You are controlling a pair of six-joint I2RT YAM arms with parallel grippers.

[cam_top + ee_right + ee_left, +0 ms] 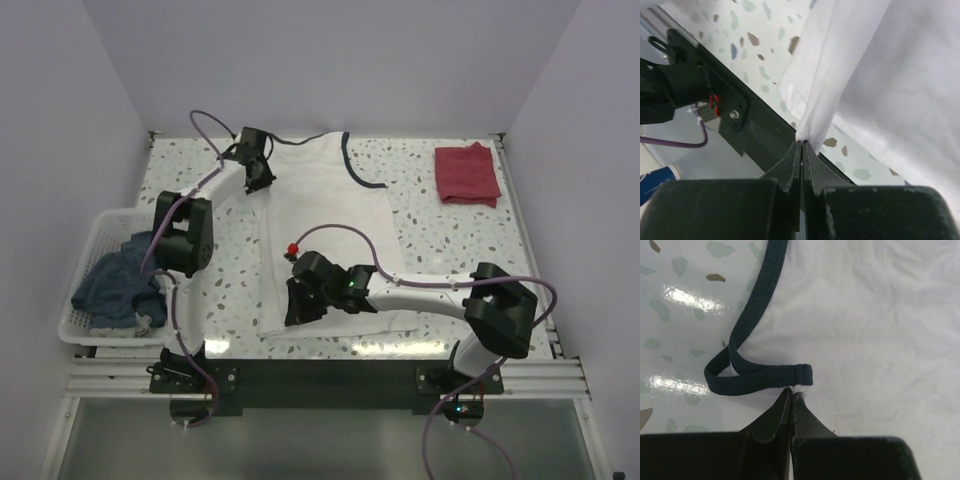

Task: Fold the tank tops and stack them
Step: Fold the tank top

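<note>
The white tank top [330,225] lies flat along the middle of the table, its navy trim [352,168] at the far end. My left gripper [262,182] is at its left underarm. In the left wrist view the left gripper [792,390] is shut on white cloth just under the looped navy strap [755,377]. My right gripper [297,310] is at the near left hem. The right wrist view shows the right gripper [802,143] shut on a pinch of the white tank top [840,75], lifted off the table. The dark red tank top [467,173] lies folded at the far right.
A white basket [85,290] holding blue cloth [120,285] stands at the table's left edge. The black mounting rail [320,372] runs along the near edge, close under the right gripper. Purple cables loop over both arms.
</note>
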